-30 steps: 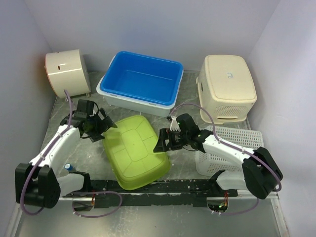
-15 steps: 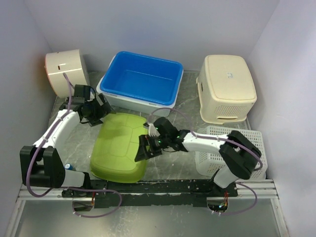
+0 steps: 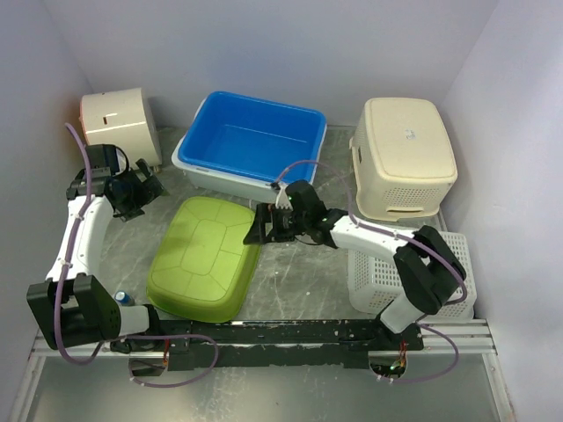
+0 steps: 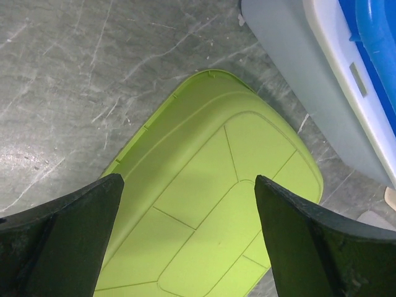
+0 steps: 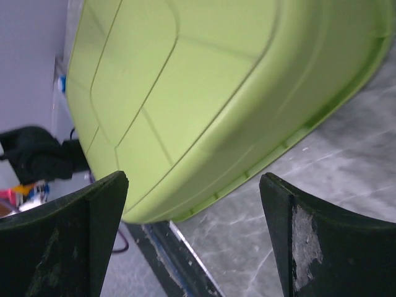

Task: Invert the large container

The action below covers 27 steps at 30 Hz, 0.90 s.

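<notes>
The green tub (image 3: 204, 257) lies bottom-up at the table's front left, just near of the blue bin (image 3: 251, 141). The left gripper (image 3: 141, 190) and right gripper (image 3: 259, 231) flank it, jaws spread and empty, the flip seemingly done.

Pale lavender walls (image 3: 264, 53) on three sides, grey marble-patterned tabletop (image 3: 299, 281) with pale veins, black rail (image 3: 290, 332) along its near edge, soft even light, faint shadows

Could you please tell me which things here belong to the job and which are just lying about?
Job: lime-green plastic tub, left gripper, right gripper.
Lying about: blue plastic bin, cream perforated basket, white lattice basket, cream rounded box.
</notes>
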{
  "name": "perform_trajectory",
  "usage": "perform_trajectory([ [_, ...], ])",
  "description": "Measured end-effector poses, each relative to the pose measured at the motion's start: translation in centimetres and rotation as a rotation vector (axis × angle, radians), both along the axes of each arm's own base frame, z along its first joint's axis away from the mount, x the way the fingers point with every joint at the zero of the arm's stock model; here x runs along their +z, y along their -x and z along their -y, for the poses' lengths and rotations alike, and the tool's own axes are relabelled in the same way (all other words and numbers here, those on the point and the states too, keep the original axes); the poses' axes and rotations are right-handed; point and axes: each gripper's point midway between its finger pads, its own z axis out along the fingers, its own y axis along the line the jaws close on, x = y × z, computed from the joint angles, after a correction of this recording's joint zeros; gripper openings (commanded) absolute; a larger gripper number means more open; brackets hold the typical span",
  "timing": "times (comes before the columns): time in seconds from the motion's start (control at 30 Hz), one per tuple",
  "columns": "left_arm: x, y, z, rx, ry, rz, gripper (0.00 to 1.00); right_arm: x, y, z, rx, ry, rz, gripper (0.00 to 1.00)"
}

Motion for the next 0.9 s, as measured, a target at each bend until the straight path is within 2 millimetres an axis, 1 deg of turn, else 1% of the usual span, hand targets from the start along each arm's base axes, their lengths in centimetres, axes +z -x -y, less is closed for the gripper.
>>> perform_trajectory([
  [0.07, 0.1, 0.1, 0.1, -0.017, -0.003, -0.002, 0.99, 0.2, -1.9, 0.9, -0.061, -0.002, 0.017, 0.89],
  [0.1, 0.3, 0.2, 0.2, -0.023, -0.003, -0.003, 0.99, 0.0, -2.4, 1.0, -0.075, 0.0, 0.019, 0.89],
  [0.17, 0.9, 0.1, 0.2, -0.033, -0.007, 0.006, 0.99, -0.7, -2.5, 0.5, -0.072, 0.006, 0.013, 0.89],
  [0.23, 2.2, -0.1, 0.1, -0.041, -0.016, 0.032, 0.99, -1.8, -1.9, -0.8, -0.044, 0.017, 0.001, 0.9],
  [0.33, 4.6, -0.7, 0.0, -0.047, -0.032, 0.091, 0.99, -3.4, -0.6, -3.2, 0.012, 0.031, -0.022, 0.9],
  [0.4, 6.4, -1.1, -0.1, -0.051, -0.042, 0.137, 0.99, -4.1, -0.2, -4.9, 0.042, 0.028, -0.028, 0.91],
  [0.5, 7.9, -1.3, 0.0, -0.056, -0.049, 0.178, 0.99, -4.4, 0.0, -7.7, 0.089, 0.006, -0.019, 0.91],
  [0.6, 7.9, -1.1, 0.0, -0.061, -0.053, 0.173, 0.99, -4.1, -0.3, -10.0, 0.122, -0.025, -0.002, 0.92],
  [0.7, 7.7, -0.7, 0.0, -0.066, -0.054, 0.157, 0.99, -3.8, -1.1, -11.8, 0.145, -0.054, 0.014, 0.92],
  [0.9, 7.3, -0.2, 0.1, -0.067, -0.052, 0.148, 0.99, -4.4, -2.4, -14.3, 0.199, -0.077, 0.036, 0.93],
])
